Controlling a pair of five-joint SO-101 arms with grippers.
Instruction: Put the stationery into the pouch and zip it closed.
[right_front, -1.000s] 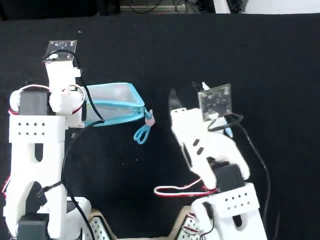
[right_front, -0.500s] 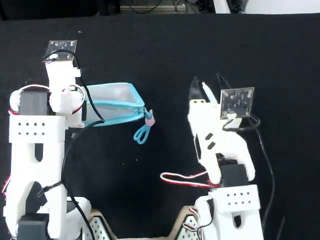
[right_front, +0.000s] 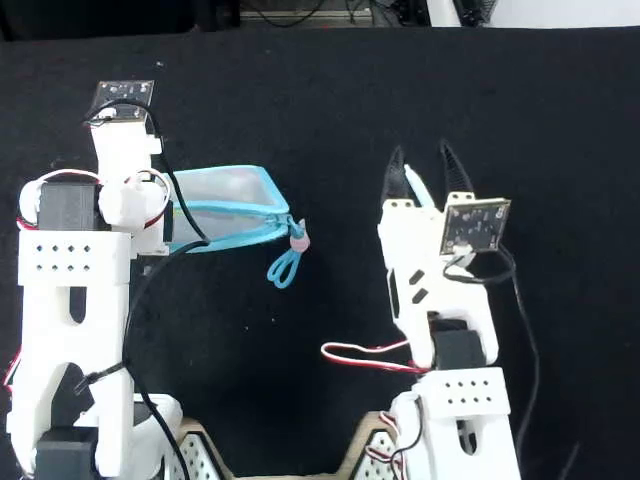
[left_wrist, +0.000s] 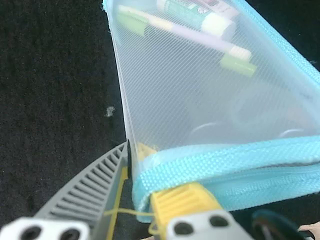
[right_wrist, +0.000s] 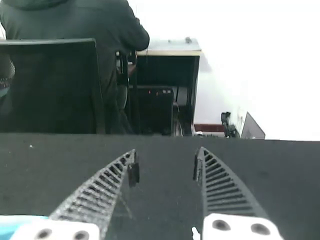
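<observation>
The clear mesh pouch (right_front: 225, 205) with teal trim lies on the black table, left of centre. Its zip pull, with a pink bead (right_front: 298, 240) and a blue loop, points toward the middle. My left gripper (left_wrist: 137, 197) is shut on the pouch's (left_wrist: 200, 95) near corner, at the zipper's end. Through the mesh I see a glue stick (left_wrist: 200, 12) and a pen (left_wrist: 190, 35). My right gripper (right_front: 420, 165) stands open and empty to the right of the pouch, well apart from it. A thin white and blue pen-like item (right_front: 416, 187) shows on the table between its fingers' bases, mostly hidden by the arm.
The black cloth (right_front: 330, 100) covers the whole table. Red and white cables (right_front: 360, 352) hang by the right arm's base. In the right wrist view the open gripper (right_wrist: 165, 167) faces the table's far edge, with a dark chair (right_wrist: 50, 85) and cabinet beyond.
The right arm has swung to the right, away from the pouch, and now points straight at the far edge. The left arm and pouch have not moved.
</observation>
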